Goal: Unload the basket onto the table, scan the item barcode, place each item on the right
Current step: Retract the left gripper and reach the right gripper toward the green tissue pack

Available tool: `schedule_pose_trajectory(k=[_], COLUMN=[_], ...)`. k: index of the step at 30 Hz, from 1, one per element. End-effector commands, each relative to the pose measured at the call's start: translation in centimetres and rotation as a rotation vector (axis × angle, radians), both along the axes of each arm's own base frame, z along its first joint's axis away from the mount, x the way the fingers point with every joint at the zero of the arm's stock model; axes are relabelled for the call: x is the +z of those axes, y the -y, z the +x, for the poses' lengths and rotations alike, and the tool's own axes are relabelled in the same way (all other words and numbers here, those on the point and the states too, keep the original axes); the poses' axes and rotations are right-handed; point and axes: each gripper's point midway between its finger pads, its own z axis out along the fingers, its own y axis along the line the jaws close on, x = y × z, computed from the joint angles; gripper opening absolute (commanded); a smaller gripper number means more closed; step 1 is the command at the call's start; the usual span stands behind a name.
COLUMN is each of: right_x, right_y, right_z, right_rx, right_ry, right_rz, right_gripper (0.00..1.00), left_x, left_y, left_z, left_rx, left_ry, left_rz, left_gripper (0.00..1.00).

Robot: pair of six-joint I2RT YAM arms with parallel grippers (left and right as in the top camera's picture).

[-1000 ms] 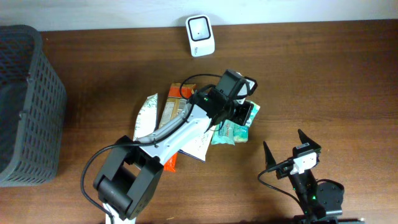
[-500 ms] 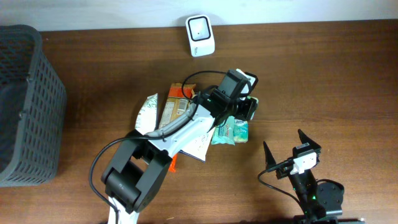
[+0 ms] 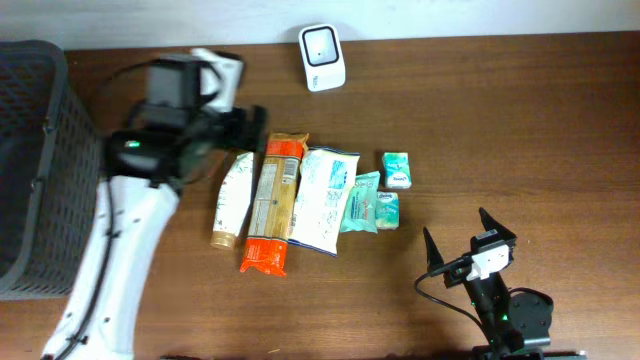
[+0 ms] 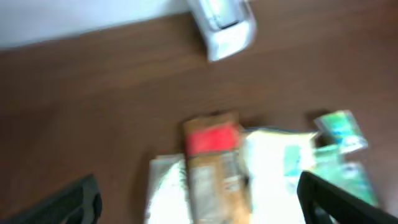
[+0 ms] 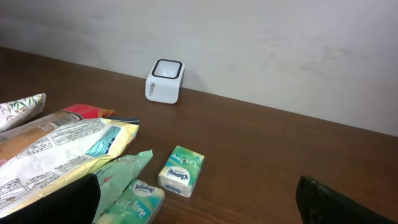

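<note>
We are holding the left gripper (image 3: 242, 124) spread wide and empty, off to the left of the white box-shaped barcode scanner (image 3: 322, 57), beside the dark grey mesh basket (image 3: 40, 170). The right gripper (image 3: 456, 228) is gaping wide too, with nothing in it, well below and right of the scanner. The small green tissue pack (image 3: 397, 169) is lying flat below and right of the scanner. We are judging it best to pinch it squarely across its narrow sides, then turn its barcode face, which we cannot make out, toward the scanner window.
</note>
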Motion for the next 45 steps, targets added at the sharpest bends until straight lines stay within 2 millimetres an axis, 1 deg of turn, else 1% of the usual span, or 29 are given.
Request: schedule_pose_trajectory(k=[1, 5, 7, 10, 12, 28, 29, 30, 31, 33, 34, 36, 37, 40, 42, 45], right_x=[-0.3, -0.3, -0.3, -0.3, -0.3, -0.3, -0.3, -0.1, 0.5, 1.0, 1.7, 3.4, 3.7, 4.8, 6.6, 9.5], right_y=[0.1, 0.1, 0.1, 0.1, 0.1, 0.1, 0.2, 0.8, 0.6, 0.6, 0.4, -1.0, -1.9, -2.5, -2.8, -3.1], right_z=[0.0, 0.0, 0.0, 0.0, 0.0, 0.0, 0.1, 0.2, 0.2, 0.2, 0.1, -0.4, -0.8, -1.2, -1.4, -0.3], right_rx=[-0.003, -0.003, -0.003, -0.003, -0.003, -0.003, -0.011, -0.047, -0.036, -0.031, -0.019, 0.067, 0.118, 0.156, 0.174, 0.189], right_ry=[-0.008, -0.008, -0.008, -0.008, -0.008, -0.008, -0.007, 0.003, 0.026, 0.047, 0.076, 0.139, 0.134, 0.091, 0.055, -0.062], right_rz=[0.011, 0.011, 0.011, 0.011, 0.011, 0.011, 0.009, 0.001, 0.004, 0.004, 0.015, 0.043, 0.049, 0.082, 0.082, 0.090], right_gripper=[0.98, 0.98, 0.98, 0.98, 0.99, 0.99, 0.99, 0.99, 0.99, 0.99, 0.99, 0.99, 0.99, 0.99, 0.98, 0.99], left_x=[0.0, -0.6, -0.6, -0.7, -0.7, -0.7, -0.7, -0.7, -0.7, -0.7, -0.7, -0.7, -0.7, -0.7, -0.7, -0.7], left_y=[-6.8, -12.4, -13.3, -14.5, -15.3, -15.4, -15.4, -15.4, -15.4, -15.4, -15.4, -15.4, -15.4, -15.4, -15.4, -15.4], left_z=[-0.6, -1.3, -1.3, -1.5, -1.6, -1.6, -1.6, -1.6, -1.6, -1.6, -1.6, -1.6, -1.6, -1.6, -1.6, -1.6], left_rx=[0.146, 0.214, 0.224, 0.159, 0.179, 0.182, 0.182, 0.182, 0.182, 0.182, 0.182, 0.182, 0.182, 0.182, 0.182, 0.182], left_ry=[-0.033, -0.062, -0.061, -0.049, -0.051, -0.052, -0.052, -0.052, -0.052, -0.052, -0.052, -0.052, -0.052, -0.052, -0.052, -0.052], left_rz=[0.031, 0.095, 0.107, 0.193, 0.192, 0.192, 0.192, 0.192, 0.192, 0.192, 0.192, 0.192, 0.192, 0.192, 0.192, 0.192], left_gripper=[0.99, 0.99, 0.99, 0.99, 0.99, 0.99, 0.99, 0.99, 0.99, 0.99, 0.99, 0.99, 0.99, 0.99, 0.99, 0.99])
